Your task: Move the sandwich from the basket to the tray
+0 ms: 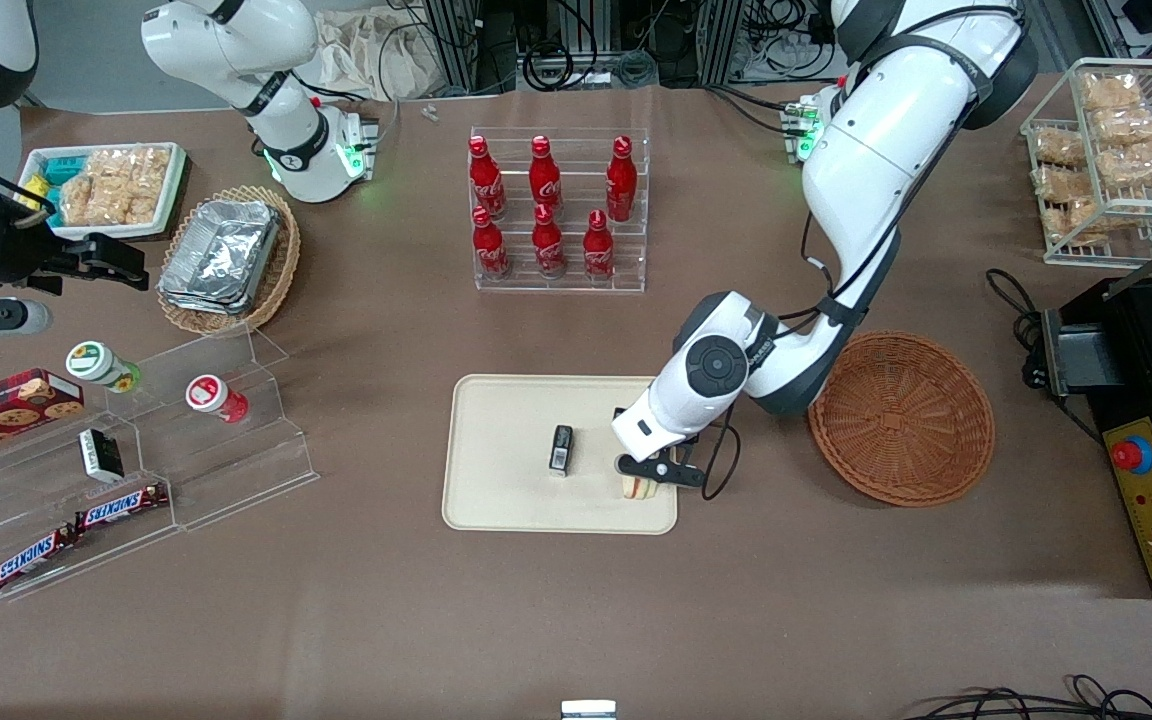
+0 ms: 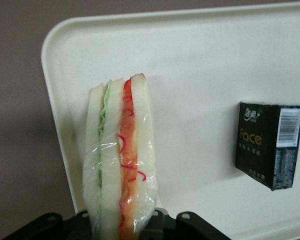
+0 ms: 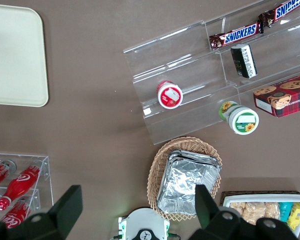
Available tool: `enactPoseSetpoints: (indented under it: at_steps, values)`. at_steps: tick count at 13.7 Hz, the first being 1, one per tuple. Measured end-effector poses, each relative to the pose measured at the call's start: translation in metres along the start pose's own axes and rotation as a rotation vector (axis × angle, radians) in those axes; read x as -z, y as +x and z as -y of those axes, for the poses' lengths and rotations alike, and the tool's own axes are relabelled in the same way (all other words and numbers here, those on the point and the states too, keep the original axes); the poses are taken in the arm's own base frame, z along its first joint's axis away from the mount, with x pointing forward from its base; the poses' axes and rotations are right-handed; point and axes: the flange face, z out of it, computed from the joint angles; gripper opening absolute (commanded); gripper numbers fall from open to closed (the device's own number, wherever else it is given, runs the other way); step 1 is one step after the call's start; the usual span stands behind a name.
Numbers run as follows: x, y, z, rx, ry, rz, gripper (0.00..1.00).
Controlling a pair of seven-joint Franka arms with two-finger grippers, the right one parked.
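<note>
My left gripper point(image 1: 648, 472) is shut on the sandwich point(image 1: 638, 487), a wrapped wedge of pale bread with red and green filling. It holds the sandwich edge-up over the cream tray point(image 1: 501, 490), at the tray's end nearest the reddish-brown wicker basket point(image 1: 901, 420). The basket shows nothing inside it. In the left wrist view the sandwich point(image 2: 119, 165) stands between the gripper's point(image 2: 122, 227) black fingers above the tray point(image 2: 215, 65), close to one rounded corner. A small black box point(image 1: 561, 448) lies on the tray beside it and also shows in the left wrist view point(image 2: 269, 145).
A clear rack of red cola bottles point(image 1: 558, 210) stands farther from the front camera than the tray. A tan wicker basket with foil trays point(image 1: 226, 255) and a clear stepped shelf of snacks point(image 1: 136, 450) lie toward the parked arm's end. A black machine point(image 1: 1151, 400) stands at the working arm's end.
</note>
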Motion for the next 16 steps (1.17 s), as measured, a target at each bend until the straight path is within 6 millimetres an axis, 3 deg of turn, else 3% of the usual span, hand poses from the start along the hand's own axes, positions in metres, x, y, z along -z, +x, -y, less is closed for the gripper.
enactPoseSetpoints:
  at_steps: [2,4,6,8,10,11,16]
  values:
    - [0.002,0.001,-0.002,0.028,0.004,-0.008,1.0]
    - [0.022,0.005,-0.007,0.076,0.007,-0.03,1.0]
    - [0.075,0.006,-0.014,0.12,0.048,-0.021,1.0]
    - [0.152,0.0,-0.012,0.157,0.123,0.006,1.0]
    - [0.221,-0.009,0.01,0.195,0.192,0.029,1.0]
    - [0.247,-0.013,0.022,0.209,0.214,0.035,1.0]
    - [0.334,-0.026,0.11,0.219,0.257,0.109,1.0]
